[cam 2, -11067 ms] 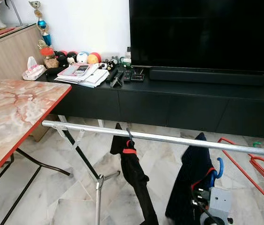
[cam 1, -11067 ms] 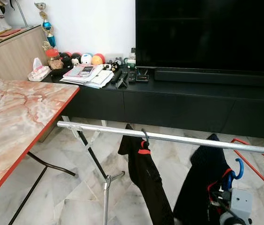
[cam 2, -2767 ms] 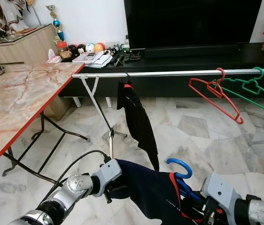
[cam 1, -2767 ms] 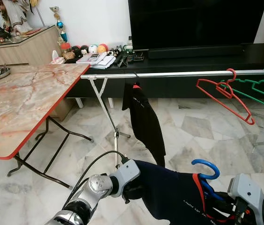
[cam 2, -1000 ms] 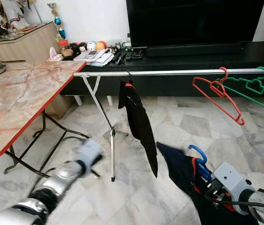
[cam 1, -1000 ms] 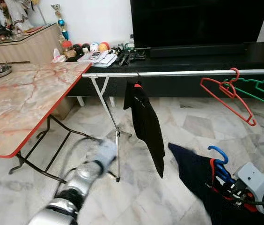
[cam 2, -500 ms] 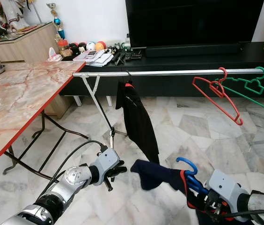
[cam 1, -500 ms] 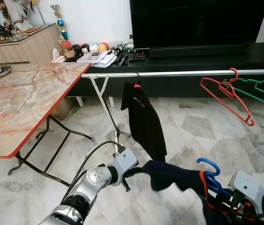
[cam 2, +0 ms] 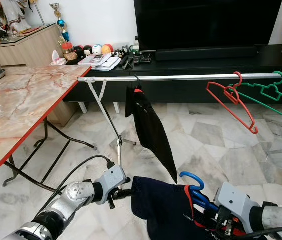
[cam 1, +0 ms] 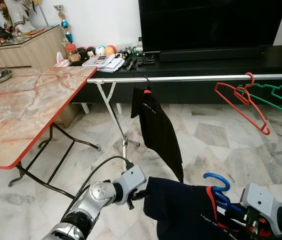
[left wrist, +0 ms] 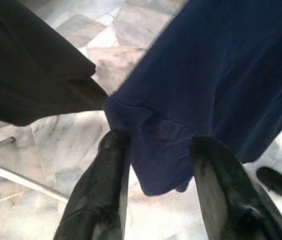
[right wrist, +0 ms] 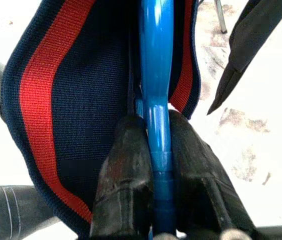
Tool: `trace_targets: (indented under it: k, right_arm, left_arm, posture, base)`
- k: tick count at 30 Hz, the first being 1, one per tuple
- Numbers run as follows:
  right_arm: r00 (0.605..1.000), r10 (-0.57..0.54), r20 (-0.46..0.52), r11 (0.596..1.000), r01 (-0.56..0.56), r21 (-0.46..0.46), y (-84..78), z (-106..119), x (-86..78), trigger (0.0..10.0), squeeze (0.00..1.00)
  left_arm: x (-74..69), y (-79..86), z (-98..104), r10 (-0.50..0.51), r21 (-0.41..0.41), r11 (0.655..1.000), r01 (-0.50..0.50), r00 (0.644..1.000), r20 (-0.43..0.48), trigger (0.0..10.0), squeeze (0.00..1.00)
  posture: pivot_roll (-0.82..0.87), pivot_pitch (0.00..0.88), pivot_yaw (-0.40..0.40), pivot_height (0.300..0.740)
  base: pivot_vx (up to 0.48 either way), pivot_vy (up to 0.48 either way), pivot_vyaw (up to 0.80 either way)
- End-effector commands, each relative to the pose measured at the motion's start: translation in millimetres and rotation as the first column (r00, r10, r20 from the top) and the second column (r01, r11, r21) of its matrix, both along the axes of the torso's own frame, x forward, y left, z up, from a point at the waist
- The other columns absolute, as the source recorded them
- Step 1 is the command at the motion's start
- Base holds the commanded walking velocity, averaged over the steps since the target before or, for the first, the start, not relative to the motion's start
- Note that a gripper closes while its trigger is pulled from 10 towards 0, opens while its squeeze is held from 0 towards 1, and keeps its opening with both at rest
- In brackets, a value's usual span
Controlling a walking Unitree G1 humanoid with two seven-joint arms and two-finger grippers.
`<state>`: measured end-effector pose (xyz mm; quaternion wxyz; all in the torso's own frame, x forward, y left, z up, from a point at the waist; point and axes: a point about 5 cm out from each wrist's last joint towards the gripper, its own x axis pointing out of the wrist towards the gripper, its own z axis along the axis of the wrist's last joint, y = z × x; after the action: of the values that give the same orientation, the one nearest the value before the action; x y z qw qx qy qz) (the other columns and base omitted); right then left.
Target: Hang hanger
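Observation:
A silver rail (cam 1: 191, 78) crosses the room at chest height. A black garment (cam 1: 156, 131) hangs from it, with an empty red hanger (cam 1: 242, 102) and a green hanger (cam 1: 277, 93) further right. Low in front, my right gripper (right wrist: 156, 120) is shut on the neck of a blue hanger (cam 1: 216, 181) that carries a navy garment (cam 1: 186, 212) with a red-trimmed collar. My left gripper (left wrist: 159, 140) is open at the garment's left hem; the cloth's edge lies between its fingers (left wrist: 108, 180).
A marble-topped folding table (cam 1: 26, 110) stands on the left. The rack's tripod leg (cam 1: 125, 145) stands under the rail's left end. Behind the rail runs a black TV cabinet (cam 1: 206, 57) with a television and clutter. Pale marble floor lies below.
My left gripper swung in from the left to the navy garment's hem. The garment now hangs wider and flatter than half a second ago. The black garment has swayed a little.

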<state>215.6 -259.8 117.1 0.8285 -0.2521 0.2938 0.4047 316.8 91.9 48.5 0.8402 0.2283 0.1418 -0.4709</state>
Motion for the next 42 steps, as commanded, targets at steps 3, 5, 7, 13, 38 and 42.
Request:
trace_targets:
  k: [3, 5, 7, 13, 38, 42]
  right_arm:
    - [0.998, 0.031, 0.048, 0.999, -0.033, 0.036, 8.0, 13.4, 0.1, 10.0, 0.00]
    - [0.998, 0.033, 0.053, 0.998, -0.036, 0.049, 9.8, 14.3, -1.4, 10.0, 0.00]
    - [0.998, 0.034, 0.053, 0.998, -0.037, 0.054, 10.8, 14.8, -1.8, 10.0, 0.00]
    - [0.997, 0.039, 0.063, 0.997, -0.043, 0.063, 13.7, 18.2, -2.0, 10.0, 0.00]
    - [0.993, 0.048, 0.105, 0.987, -0.063, 0.145, 22.2, 27.2, -5.8, 10.0, 0.00]
    - [0.993, 0.050, 0.104, 0.986, -0.065, 0.154, 23.0, 26.8, -5.2, 10.0, 0.00]
  left_arm:
    - [-1.1, 8.4, -4.5, 0.019, 0.040, 0.999, -0.019, 1.000, -0.004, 10.0, 1.00]
    - [1.1, 7.8, -3.7, 0.044, 0.045, 0.998, -0.044, 0.999, 0.006, 10.0, 1.00]
    - [1.0, 6.8, -3.6, 0.037, 0.043, 0.998, -0.037, 0.999, 0.004, 10.0, 1.00]
    - [4.6, 3.9, -1.3, 0.071, 0.049, 0.996, -0.073, 0.997, 0.034, 10.0, 0.00]
    - [-0.4, -13.0, -5.2, 0.053, 0.016, 0.998, -0.053, 0.998, 0.025, 0.0, 0.00]
    - [-0.8, -15.2, -4.4, 0.054, -0.001, 0.999, -0.054, 0.998, 0.031, 0.0, 0.00]
  posture:
    - [-0.08, 0.000, 0.127, 0.740]
    - [-0.08, 0.000, 0.130, 0.740]
    - [-0.08, 0.000, 0.131, 0.740]
    - [-0.08, 0.000, 0.139, 0.740]
    - [-0.10, 0.000, 0.159, 0.740]
    - [-0.11, 0.000, 0.155, 0.740]
  base:
    - [0.000, 0.000, 0.00]
    - [0.000, 0.000, 0.00]
    - [0.000, 0.000, 0.00]
    - [0.000, 0.000, 0.00]
    - [0.000, 0.000, 0.00]
    - [0.000, 0.000, 0.00]
